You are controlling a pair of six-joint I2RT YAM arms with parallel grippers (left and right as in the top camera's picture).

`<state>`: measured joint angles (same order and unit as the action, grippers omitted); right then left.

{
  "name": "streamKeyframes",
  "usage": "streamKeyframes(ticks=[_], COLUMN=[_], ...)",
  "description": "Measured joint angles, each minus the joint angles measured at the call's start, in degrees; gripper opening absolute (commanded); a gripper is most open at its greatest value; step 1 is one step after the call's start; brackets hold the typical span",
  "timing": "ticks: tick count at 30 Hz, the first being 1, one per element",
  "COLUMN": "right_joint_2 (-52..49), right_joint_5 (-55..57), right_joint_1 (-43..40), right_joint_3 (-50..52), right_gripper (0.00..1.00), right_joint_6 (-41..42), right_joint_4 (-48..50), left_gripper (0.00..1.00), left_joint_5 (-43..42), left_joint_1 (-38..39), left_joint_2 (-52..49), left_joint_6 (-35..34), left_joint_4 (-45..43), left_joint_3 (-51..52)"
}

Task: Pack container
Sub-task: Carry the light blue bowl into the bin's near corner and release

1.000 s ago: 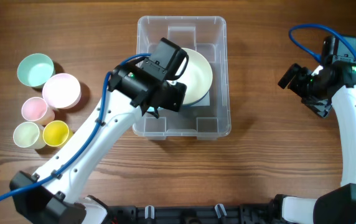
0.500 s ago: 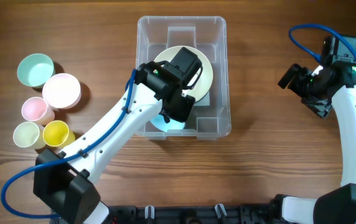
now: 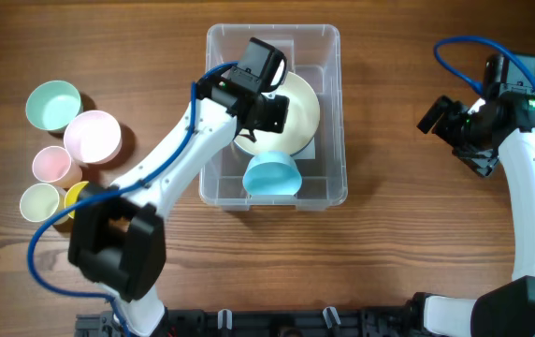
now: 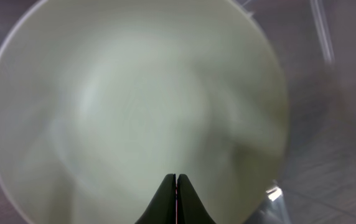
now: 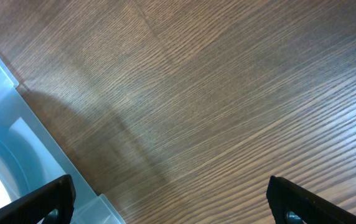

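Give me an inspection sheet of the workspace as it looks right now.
Surface: wooden table, no spills seen.
Job's things: clear container holding a cream bowl and a light blue cup, seemingly on its side.
Clutter: teal bowl, pink bowl, pink cup, pale green cup and yellow cup grouped left of the container; the left arm partly hides the yellow one.
Grippers: left gripper over the cream bowl, fingers shut on nothing; right gripper open over the table beside the container.
Cables: blue cables run along both arms.
Surroundings: dark frame at the near edge; nothing else seen.
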<state>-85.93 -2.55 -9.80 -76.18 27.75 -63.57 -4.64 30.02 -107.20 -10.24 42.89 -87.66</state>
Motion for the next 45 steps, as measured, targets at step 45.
streamKeyframes(ticks=[45], right_joint_2=[0.0], right_joint_5=[-1.55], right_joint_1=[0.0], right_joint_3=[0.02], right_gripper=[1.0], right_joint_6=[0.0], right_joint_4=[-0.63], left_gripper=[0.26], left_joint_5=[1.07], left_joint_1=[6.01], left_joint_2=[6.45], left_joint_6=[-0.35], left_joint_4=[26.08], left_joint_3=[-9.2])
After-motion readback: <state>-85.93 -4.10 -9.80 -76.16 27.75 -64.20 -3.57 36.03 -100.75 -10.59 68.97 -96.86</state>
